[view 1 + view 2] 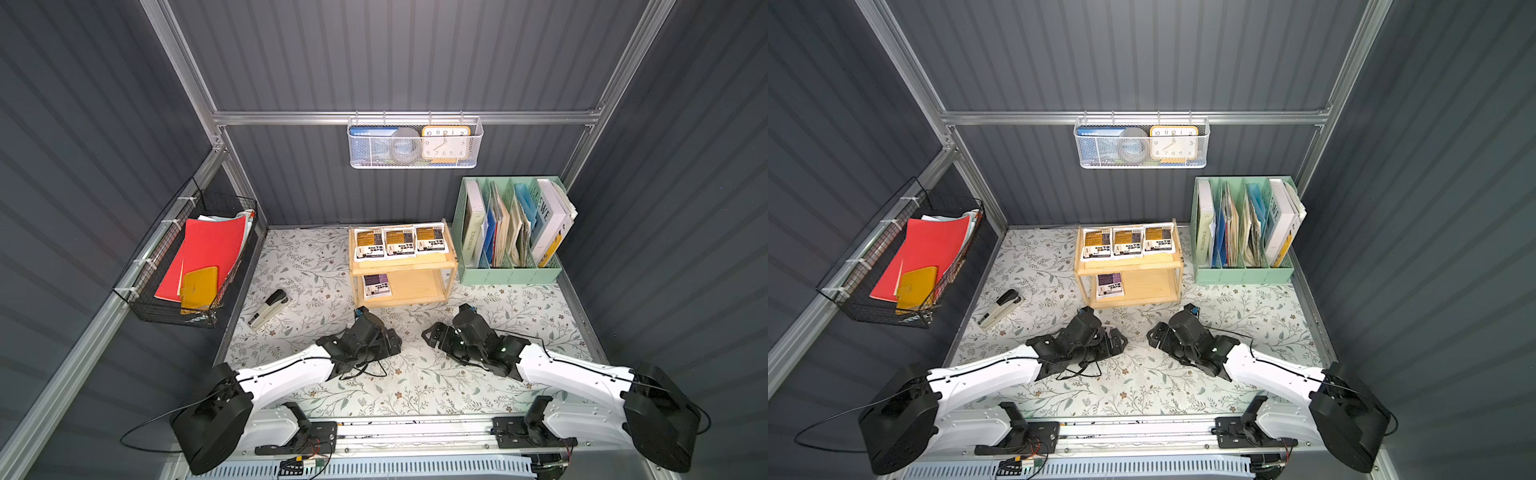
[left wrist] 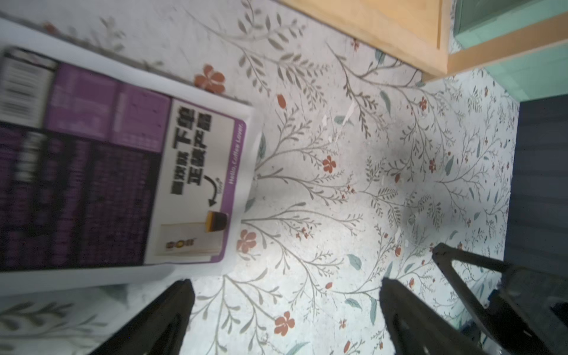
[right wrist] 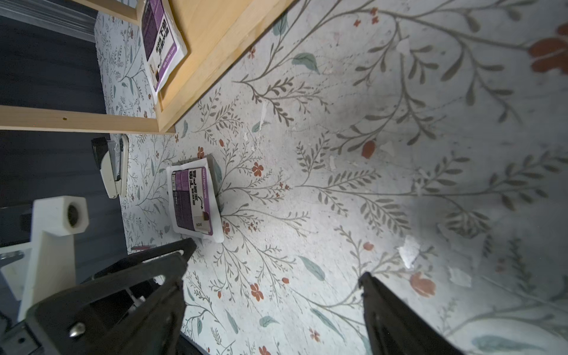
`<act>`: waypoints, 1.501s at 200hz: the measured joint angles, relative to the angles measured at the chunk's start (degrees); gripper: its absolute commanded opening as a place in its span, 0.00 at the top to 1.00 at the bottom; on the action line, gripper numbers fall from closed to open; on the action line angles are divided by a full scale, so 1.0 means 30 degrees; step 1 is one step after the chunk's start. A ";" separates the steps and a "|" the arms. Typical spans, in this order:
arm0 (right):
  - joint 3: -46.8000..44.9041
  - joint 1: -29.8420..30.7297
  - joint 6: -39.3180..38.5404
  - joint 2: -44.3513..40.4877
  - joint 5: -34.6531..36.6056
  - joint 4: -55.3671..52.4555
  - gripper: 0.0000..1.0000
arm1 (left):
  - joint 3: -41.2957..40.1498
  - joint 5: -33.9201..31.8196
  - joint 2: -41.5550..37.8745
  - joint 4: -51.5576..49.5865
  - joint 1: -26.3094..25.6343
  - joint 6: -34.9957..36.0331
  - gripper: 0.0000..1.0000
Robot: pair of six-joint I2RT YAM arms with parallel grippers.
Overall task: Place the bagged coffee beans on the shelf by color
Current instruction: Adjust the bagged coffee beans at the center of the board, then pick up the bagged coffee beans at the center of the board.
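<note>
Your left gripper [image 2: 285, 302]: jaws apart, empty, just beside the purple-label coffee pouch [image 2: 123, 172].
Your right gripper [image 3: 273, 276]: jaws apart, empty.

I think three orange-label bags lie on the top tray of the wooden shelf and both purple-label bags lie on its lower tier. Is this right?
Not quite. Only one purple-label bag lies on the lower tier; the second purple-label bag lies on the table, as the right wrist view shows. The rest holds.
</note>
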 measured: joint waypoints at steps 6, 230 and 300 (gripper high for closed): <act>0.0000 0.0000 0.0007 0.0146 -0.0160 0.0095 0.08 | 0.0000 -0.0495 -0.0576 -0.0415 0.0000 -0.0160 0.00; 0.4539 0.1989 0.2907 1.0914 -0.1931 0.8451 0.16 | -0.2157 -0.2725 -0.1224 -0.1734 0.5508 -0.2433 0.00; 0.5180 0.2171 0.3461 1.1883 -0.1909 0.9391 0.16 | -0.0845 -0.2688 0.0772 -0.1464 0.5523 -0.2812 0.00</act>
